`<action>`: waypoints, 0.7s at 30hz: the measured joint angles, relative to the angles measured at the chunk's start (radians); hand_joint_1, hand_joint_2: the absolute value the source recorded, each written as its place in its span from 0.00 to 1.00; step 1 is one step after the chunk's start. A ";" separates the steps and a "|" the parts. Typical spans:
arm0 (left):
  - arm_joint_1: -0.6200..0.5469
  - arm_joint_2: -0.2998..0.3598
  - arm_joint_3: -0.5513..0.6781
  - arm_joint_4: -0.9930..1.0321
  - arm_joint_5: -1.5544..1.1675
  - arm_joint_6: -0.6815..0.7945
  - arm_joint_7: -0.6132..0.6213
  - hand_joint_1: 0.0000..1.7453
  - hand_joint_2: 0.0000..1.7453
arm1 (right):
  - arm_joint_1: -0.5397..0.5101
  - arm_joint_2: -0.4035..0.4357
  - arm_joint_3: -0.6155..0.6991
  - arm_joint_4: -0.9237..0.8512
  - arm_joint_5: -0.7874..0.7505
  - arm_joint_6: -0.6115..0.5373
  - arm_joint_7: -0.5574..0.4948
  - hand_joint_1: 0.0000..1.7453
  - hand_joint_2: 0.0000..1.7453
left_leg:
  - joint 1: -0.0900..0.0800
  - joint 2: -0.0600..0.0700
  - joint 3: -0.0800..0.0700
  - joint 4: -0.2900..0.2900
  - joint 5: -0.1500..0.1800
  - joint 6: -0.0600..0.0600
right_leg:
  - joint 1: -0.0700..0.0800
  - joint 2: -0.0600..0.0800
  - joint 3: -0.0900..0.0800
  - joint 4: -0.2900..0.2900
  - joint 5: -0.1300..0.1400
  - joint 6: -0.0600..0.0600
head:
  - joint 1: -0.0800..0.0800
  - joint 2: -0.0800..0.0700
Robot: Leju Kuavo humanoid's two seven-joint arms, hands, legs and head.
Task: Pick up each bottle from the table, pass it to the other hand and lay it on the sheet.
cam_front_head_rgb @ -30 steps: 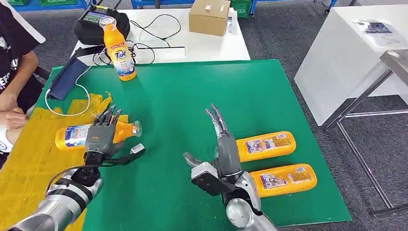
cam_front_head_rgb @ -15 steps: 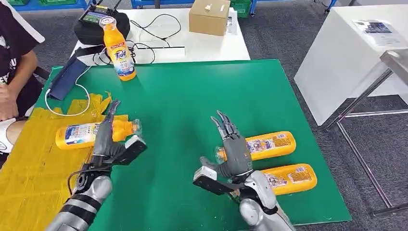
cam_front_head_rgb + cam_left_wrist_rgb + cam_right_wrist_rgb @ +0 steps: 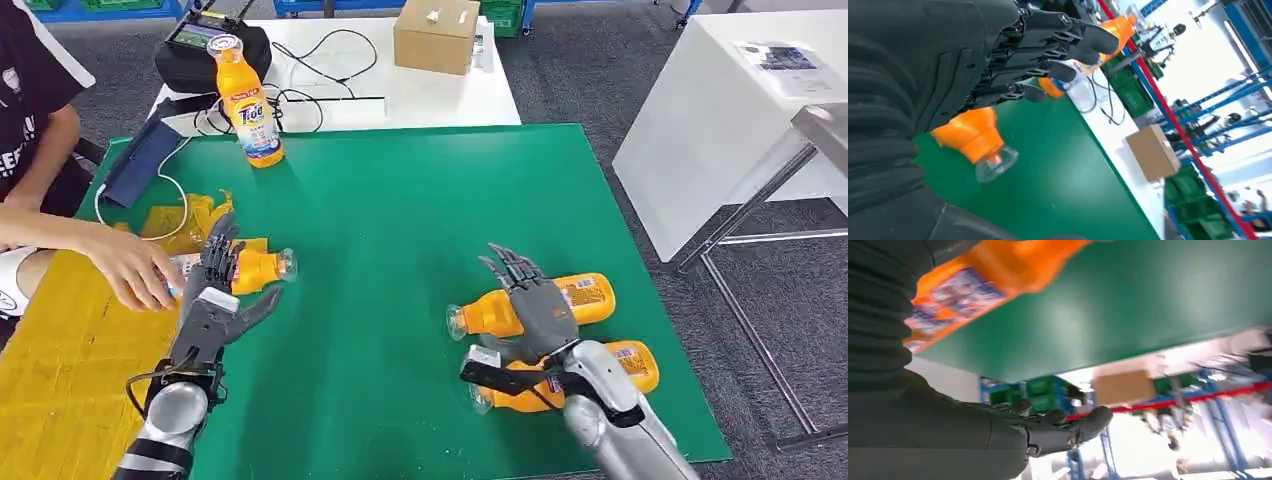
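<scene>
1. On the yellow sheet (image 3: pixel 60 380) at my left, a bottle (image 3: pixel 255 268) lies on its side, cap end reaching onto the green mat (image 3: pixel 400 220). My left hand (image 3: pixel 215 300), which covered it a second ago, has risen and now hangs above the bottle, fingers spread and holding nothing.
2. A person's hand (image 3: pixel 130 268) has come in from the left edge and now rests on the label end of that same bottle; half a second ago it was still back by the edge. I read that as the delivered bottle being taken away or straightened.
3. Over on the right, my right hand (image 3: pixel 530 305) has swung from mid-mat to the farther lying bottle (image 3: pixel 540 303). Its fingers are draped over the middle of that bottle but not wrapped round it, so I count them as released.
4. The nearer lying bottle (image 3: pixel 600 370) sits just beside it, partly behind my right forearm; a fourth bottle (image 3: pixel 248 100) stands upright at the far edge of the mat.
5. My judgement: one lay-down is finished and the next pick-up has begun. The right hand must close on the farther bottle without nudging its neighbour.
</scene>
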 measured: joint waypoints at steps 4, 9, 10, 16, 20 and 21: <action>0.024 -0.002 0.000 -0.024 0.008 -0.010 -0.011 0.00 1.00 | -0.010 -0.045 -0.028 0.037 -0.024 0.036 -0.018 0.00 1.00 | 0.000 0.000 0.000 0.000 0.000 0.000 | 0.000 0.000 0.000 0.000 0.000 0.000 | 0.000 0.000; 0.044 -0.003 -0.006 -0.052 0.009 -0.023 -0.033 0.00 1.00 | -0.027 -0.086 -0.051 0.096 -0.061 0.087 -0.045 0.00 1.00 | 0.000 -0.001 0.000 0.000 0.000 0.000 | 0.000 0.000 0.000 0.000 0.000 0.000 | 0.000 0.000; 0.046 -0.003 -0.010 -0.058 0.009 -0.023 -0.035 0.00 1.00 | -0.031 -0.092 -0.055 0.107 -0.066 0.095 -0.049 0.00 1.00 | 0.000 -0.001 0.000 0.000 0.000 0.000 | 0.000 0.000 0.000 0.000 0.000 0.000 | 0.000 0.000; 0.050 -0.003 -0.028 -0.084 0.011 -0.024 -0.041 0.00 1.00 | -0.049 -0.114 -0.060 0.165 -0.077 0.119 -0.056 0.00 1.00 | 0.000 -0.001 0.000 0.000 0.000 0.000 | 0.000 0.000 0.000 0.000 0.000 0.000 | 0.000 0.000; 0.051 -0.003 -0.044 -0.095 0.015 -0.024 -0.045 0.00 1.00 | -0.056 -0.120 -0.060 0.203 -0.082 0.126 -0.058 0.00 1.00 | 0.000 -0.001 0.000 0.000 0.000 0.000 | 0.000 0.000 0.000 0.000 0.000 0.000 | 0.000 0.000; 0.050 -0.003 -0.045 -0.096 0.015 -0.024 -0.045 0.00 1.00 | -0.056 -0.121 -0.060 0.208 -0.082 0.126 -0.059 0.00 1.00 | 0.000 -0.001 0.000 0.000 0.000 0.000 | 0.000 0.000 0.000 0.000 0.000 0.000 | 0.000 0.000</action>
